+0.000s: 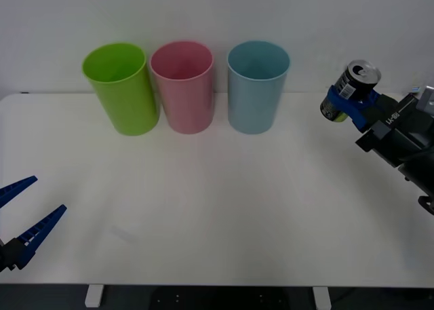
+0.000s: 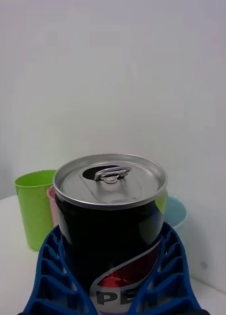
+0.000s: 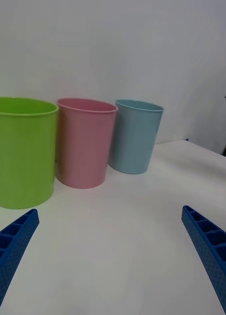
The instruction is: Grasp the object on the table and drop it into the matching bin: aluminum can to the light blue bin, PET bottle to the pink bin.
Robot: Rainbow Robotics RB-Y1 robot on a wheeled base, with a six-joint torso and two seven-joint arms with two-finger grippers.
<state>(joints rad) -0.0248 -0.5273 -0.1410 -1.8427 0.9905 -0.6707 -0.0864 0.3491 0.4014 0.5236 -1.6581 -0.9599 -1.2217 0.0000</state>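
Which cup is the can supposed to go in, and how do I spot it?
Look at the far edge of the wide white table, where three tall plastic cup-shaped bins stand in a row. The light blue bin is the one nearest the right tool, which holds the small dark metal can. Its neighbours are pink and lime green.

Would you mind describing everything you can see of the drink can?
The can is a small, dark metal drink can with a shiny silver top, a pull tab and an already open mouth. Its side carries a red, white and blue logo and a yellow-green patch low down. It hangs off the table, tilted slightly, to the right of the light blue bin. The right gripper holds it, its blue ribbed fingers pressing both sides. Nothing else touches it.
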